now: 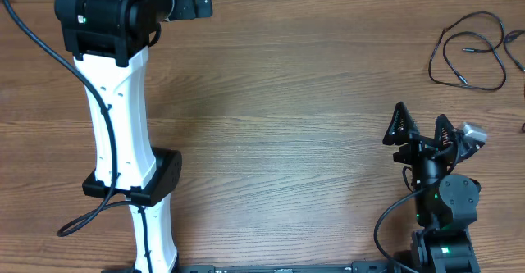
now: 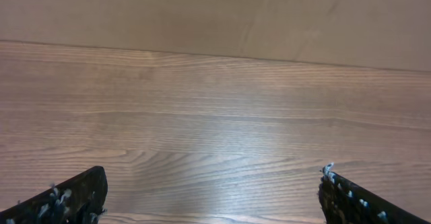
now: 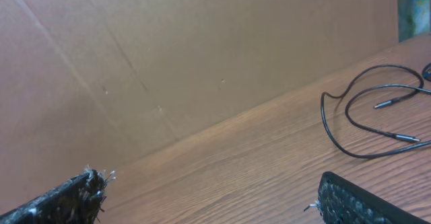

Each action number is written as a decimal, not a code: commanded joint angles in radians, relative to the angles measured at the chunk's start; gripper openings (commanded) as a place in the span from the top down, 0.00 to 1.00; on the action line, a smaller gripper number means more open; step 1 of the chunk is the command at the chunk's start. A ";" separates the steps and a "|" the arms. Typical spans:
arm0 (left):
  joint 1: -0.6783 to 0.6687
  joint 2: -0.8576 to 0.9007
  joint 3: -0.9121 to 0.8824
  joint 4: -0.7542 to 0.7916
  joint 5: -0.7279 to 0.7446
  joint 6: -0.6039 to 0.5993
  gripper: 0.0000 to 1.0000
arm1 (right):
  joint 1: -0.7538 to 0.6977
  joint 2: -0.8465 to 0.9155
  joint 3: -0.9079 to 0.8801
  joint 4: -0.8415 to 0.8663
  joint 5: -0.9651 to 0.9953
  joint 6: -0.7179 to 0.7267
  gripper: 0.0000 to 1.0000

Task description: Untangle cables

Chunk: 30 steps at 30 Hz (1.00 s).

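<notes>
Black cables [image 1: 476,50] lie loose on wood counter [image 1: 287,142], far right corner, well apart from tools. Thin, light, floppy. Pinch one strand, not silver tips. Left tool [image 2: 213,183], right tool [image 1: 421,127] both spread wide, empty.

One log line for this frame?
left gripper: open, empty | right gripper: open, empty | thin black cables with silver plug tips: looped, far right, untouched
</notes>
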<state>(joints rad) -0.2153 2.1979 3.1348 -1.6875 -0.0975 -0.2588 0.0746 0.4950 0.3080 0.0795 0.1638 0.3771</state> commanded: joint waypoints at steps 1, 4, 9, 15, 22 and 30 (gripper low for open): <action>-0.013 -0.001 0.007 -0.002 0.022 -0.003 0.00 | 0.031 -0.010 -0.010 -0.030 0.056 0.009 0.00; -0.015 -0.001 0.007 -0.002 0.021 -0.003 0.00 | 0.032 -0.010 -0.010 -0.092 0.056 0.009 0.00; -0.015 -0.001 0.007 -0.002 0.021 -0.003 0.00 | 0.032 -0.007 -0.010 -0.188 0.066 0.008 0.00; -0.015 -0.001 0.007 -0.002 0.022 -0.003 0.00 | 0.031 -0.006 -0.010 -0.389 0.105 0.008 0.00; -0.015 -0.001 0.007 -0.002 0.073 -0.003 0.00 | 0.031 -0.006 -0.010 -0.644 0.114 0.015 0.00; -0.015 -0.001 0.007 -0.002 0.099 -0.003 0.00 | 0.031 -0.006 -0.010 -0.672 0.112 0.016 0.00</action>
<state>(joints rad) -0.2279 2.1979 3.1348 -1.6875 -0.0196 -0.2588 0.1005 0.4938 0.2993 -0.5953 0.2626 0.3885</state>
